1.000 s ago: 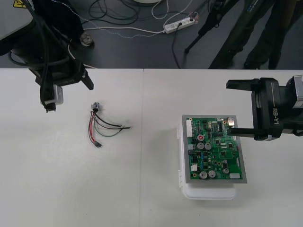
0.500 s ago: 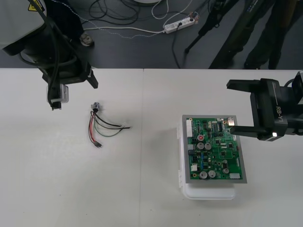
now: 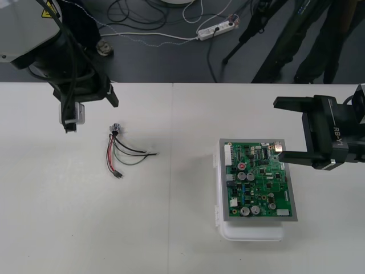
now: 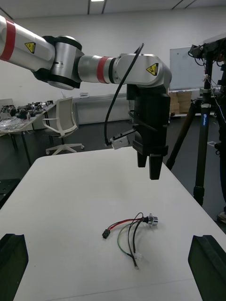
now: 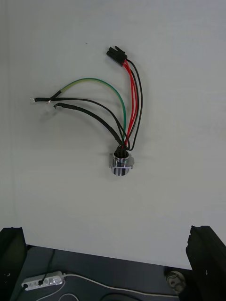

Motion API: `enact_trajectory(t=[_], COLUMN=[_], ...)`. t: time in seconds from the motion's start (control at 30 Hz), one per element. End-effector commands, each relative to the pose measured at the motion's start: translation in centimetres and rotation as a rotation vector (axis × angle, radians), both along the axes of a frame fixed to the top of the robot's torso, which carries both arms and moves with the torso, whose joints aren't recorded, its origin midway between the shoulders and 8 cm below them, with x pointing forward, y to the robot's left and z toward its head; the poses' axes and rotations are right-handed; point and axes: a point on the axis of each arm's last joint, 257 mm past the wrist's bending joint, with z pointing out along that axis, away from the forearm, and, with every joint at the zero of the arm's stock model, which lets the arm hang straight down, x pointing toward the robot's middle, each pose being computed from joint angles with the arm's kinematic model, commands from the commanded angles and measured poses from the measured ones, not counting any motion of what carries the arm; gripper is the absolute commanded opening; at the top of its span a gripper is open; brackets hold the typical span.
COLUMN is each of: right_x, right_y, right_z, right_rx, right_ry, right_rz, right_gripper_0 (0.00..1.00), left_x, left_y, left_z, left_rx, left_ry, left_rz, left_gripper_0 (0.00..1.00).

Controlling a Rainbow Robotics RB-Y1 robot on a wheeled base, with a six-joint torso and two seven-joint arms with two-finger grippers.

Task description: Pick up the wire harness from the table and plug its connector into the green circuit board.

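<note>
The wire harness (image 3: 121,150) lies loose on the table's left half, with its round metal socket (image 3: 116,128) towards the far edge and its black plug (image 3: 118,174) nearer me. My left gripper (image 3: 85,94) hangs open above the table, just left of and beyond the socket. In the left wrist view the socket (image 5: 121,164), the plug (image 5: 115,54) and the red, black and green wires lie apart from the fingers (image 5: 12,244). The green circuit board (image 3: 259,180) sits on its white base (image 3: 251,233) at the right. My right gripper (image 3: 290,130) stands open over the board's far right edge.
The right wrist view looks across the table at the harness (image 4: 129,230) with the left gripper (image 4: 150,162) hanging above it. Beyond the table's far edge, dark floor carries cables, a power strip (image 3: 215,29) and tripod legs (image 3: 251,34).
My left arm has shifted right and a little towards the far edge, closer to the harness's socket. The right gripper has barely moved. The harness lies as before.
</note>
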Motion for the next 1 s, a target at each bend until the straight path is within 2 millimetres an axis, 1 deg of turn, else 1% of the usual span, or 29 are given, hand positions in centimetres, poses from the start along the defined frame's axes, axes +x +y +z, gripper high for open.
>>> enact_trajectory(t=[0.03, 0.2, 0.33, 0.5, 0.77, 1.0], right_x=[-0.4, -0.4, -0.4, -0.5, -1.0, -1.4], right_y=[-0.5, -0.4, -0.5, -0.5, -1.0, -1.3], right_z=[0.8, 0.8, 0.8, 0.6, -0.6, -1.3], right_rx=[-0.035, -0.029, -0.031, -0.030, -0.028, -0.027], right_ry=[-0.008, -0.019, -0.024, -0.019, 0.007, 0.009], right_rz=[0.022, 0.023, 0.022, 0.022, 0.012, 0.004], right_gripper_0=[1.00, 1.00, 1.00, 1.00, 1.00, 1.00], left_x=[2.5, 3.2, 3.8, 4.7, 5.4, 6.3], left_y=[-2.1, -2.4, -2.5, -2.3, -2.6, -2.7], left_z=[1.9, 1.1, 0.0, -1.0, -2.7, -3.8], left_rx=[0.024, 0.033, 0.047, 0.062, 0.089, 0.088], left_ry=[-0.097, -0.098, -0.107, -0.142, -0.151, -0.148], left_rz=[-0.156, -0.154, -0.159, -0.164, -0.171, -0.134], left_gripper_0=[1.00, 1.00, 1.00, 1.00, 1.00, 1.00])
